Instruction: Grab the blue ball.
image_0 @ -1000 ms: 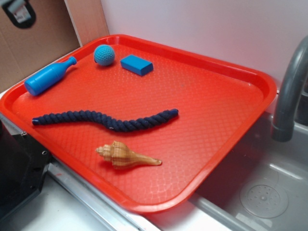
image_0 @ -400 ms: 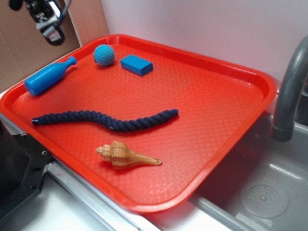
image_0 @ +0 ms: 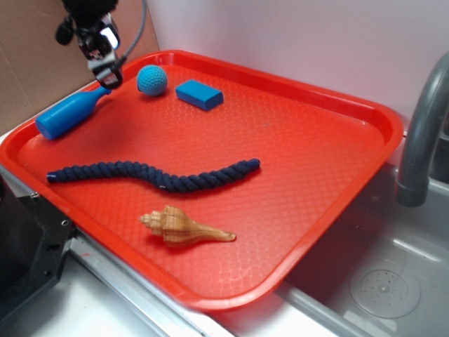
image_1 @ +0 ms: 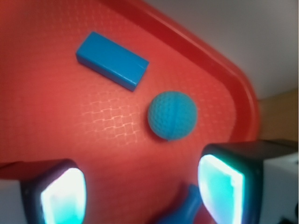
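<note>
The blue ball (image_0: 151,80) is small, round and teal with a knitted surface, and it rests near the far left corner of the red tray (image_0: 330,105). In the wrist view the blue ball (image_1: 172,115) lies ahead of the fingers, slightly right of centre. My gripper (image_0: 105,74) hangs just left of the ball, above the neck of the blue bottle-shaped pin (image_0: 66,114). The gripper (image_1: 142,189) is open, with bare tray floor and the pin's tip (image_1: 184,210) between its pads. Nothing is held.
A flat blue block (image_0: 199,94) lies right of the ball, and the same block (image_1: 112,60) shows in the wrist view. A dark blue rope (image_0: 154,175) crosses the tray's middle. A seashell (image_0: 184,227) lies near the front. A grey faucet (image_0: 421,133) stands at the right over a sink.
The gripper has come in from the top left and dropped down toward the tray, ending beside the ball over the pin's neck. The objects have not moved.
</note>
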### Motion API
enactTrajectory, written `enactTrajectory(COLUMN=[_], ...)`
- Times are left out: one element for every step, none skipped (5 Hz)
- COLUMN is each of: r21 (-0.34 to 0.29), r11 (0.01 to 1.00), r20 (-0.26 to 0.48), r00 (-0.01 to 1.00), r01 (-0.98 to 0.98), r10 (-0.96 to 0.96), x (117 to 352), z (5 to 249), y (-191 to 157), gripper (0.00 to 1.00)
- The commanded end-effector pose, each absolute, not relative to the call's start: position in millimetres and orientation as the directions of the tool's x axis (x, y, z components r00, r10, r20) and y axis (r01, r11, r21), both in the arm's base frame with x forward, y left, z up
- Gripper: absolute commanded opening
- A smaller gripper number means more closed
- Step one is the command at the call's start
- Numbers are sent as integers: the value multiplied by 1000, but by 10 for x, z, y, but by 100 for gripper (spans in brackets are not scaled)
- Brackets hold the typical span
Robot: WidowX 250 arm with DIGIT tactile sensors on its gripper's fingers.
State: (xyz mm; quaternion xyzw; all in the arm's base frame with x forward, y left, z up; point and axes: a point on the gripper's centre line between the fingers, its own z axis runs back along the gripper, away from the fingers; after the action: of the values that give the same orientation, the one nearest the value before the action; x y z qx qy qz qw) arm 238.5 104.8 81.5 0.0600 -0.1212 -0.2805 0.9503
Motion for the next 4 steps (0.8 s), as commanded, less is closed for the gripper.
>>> enactTrajectory(r21=[257,253,243,242], r11=[792,775,767,768], r20=[186,180,154,116], r00=[776,759,757,769], r01=[554,579,593,593], r10=[-603,-625,-634,-629], x=[2834,2948,3022,3068], z=[616,478,355,273], y=[1167,1192,1199,1233], gripper=[100,100,100,0])
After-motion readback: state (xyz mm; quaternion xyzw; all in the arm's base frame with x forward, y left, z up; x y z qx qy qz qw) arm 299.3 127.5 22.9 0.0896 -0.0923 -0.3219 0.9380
